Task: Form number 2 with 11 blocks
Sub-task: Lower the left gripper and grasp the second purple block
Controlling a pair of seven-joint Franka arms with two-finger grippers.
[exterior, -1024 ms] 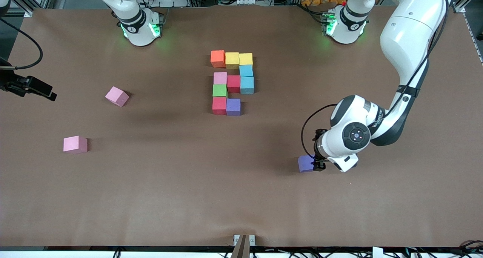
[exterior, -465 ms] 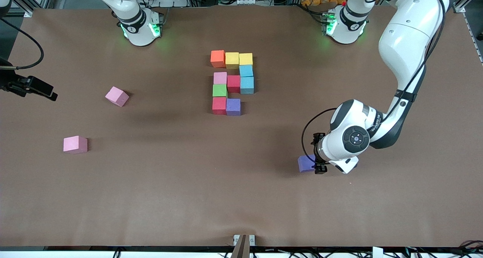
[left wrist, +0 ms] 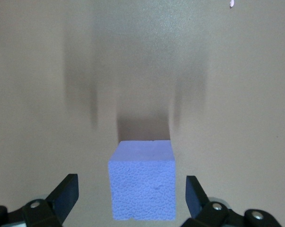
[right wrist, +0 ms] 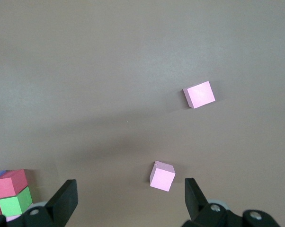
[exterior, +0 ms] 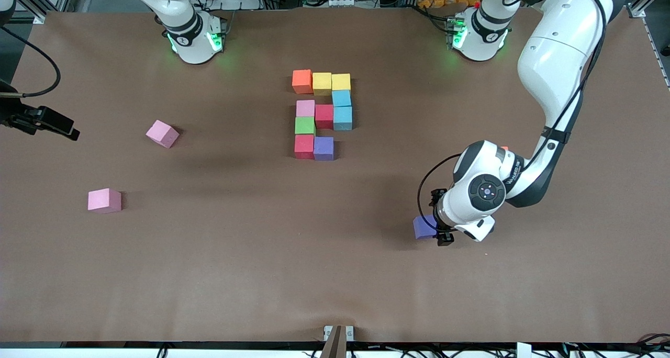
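Observation:
The partly built number 2 lies mid-table: an orange block, two yellow, two light blue, a red, a pink, a green, a red and a purple one. A loose purple block sits nearer the front camera, toward the left arm's end. My left gripper is low over it and open, a finger on each side with gaps. My right gripper hangs open and empty, high above the table.
Two loose pink blocks lie toward the right arm's end, one turned at an angle, the other nearer the front camera. Bare brown table surrounds the loose purple block.
The left hand has shifted slightly and come lower around the loose purple block. The block has not moved, and both grippers stay open.

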